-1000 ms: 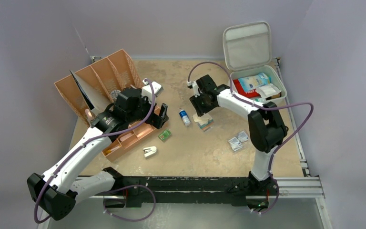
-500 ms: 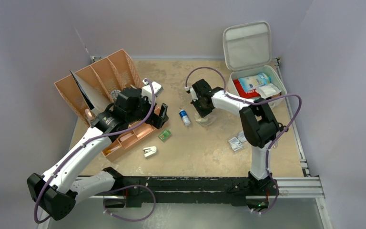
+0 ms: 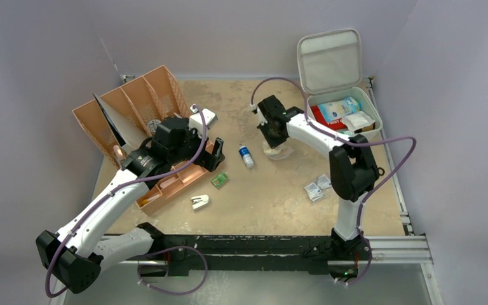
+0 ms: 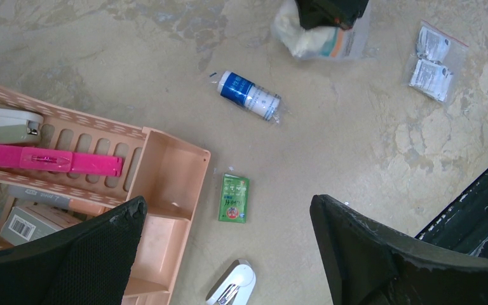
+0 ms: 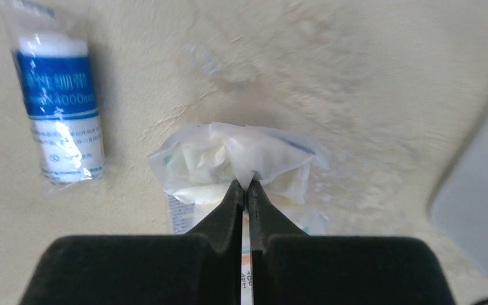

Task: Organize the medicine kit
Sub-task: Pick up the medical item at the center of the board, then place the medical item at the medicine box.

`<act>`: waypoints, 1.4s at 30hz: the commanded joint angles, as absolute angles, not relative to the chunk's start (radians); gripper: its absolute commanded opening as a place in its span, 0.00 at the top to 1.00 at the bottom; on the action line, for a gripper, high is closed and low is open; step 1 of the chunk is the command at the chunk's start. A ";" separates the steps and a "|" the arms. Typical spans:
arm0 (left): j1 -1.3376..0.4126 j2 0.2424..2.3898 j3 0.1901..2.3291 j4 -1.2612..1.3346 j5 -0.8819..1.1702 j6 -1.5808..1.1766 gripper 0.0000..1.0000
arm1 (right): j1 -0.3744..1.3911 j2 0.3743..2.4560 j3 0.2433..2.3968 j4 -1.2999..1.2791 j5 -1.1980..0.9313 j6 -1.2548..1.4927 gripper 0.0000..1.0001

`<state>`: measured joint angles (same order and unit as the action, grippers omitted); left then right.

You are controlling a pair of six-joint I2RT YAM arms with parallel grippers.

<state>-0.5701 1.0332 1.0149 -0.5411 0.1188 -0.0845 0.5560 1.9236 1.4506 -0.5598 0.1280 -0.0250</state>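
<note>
The wrapped roll (image 5: 60, 101) bears a blue label reading "4000mm" — other print too small to read.

gripper (image 5: 246, 185) pinching plastic packet (image 5: 264, 159), bandage roll (image 5: 60, 111) nearby

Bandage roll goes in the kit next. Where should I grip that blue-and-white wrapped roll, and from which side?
I'd take the roll across its middle, from straight above, jaws across its long axis. It lies on its side, both flanks free; the wrapper's loose ends look flimsy.
</note>
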 commanded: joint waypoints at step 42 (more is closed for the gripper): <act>-0.573 1.018 1.016 -0.522 0.110 -0.063 0.01 | 0.103 2.148 2.032 -1.158 0.925 1.321 1.00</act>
<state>-0.5701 1.0332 1.0149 -0.5411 0.1177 -0.0841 0.1246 2.1994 2.1021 -1.0355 0.8692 1.0988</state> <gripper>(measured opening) 0.991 0.012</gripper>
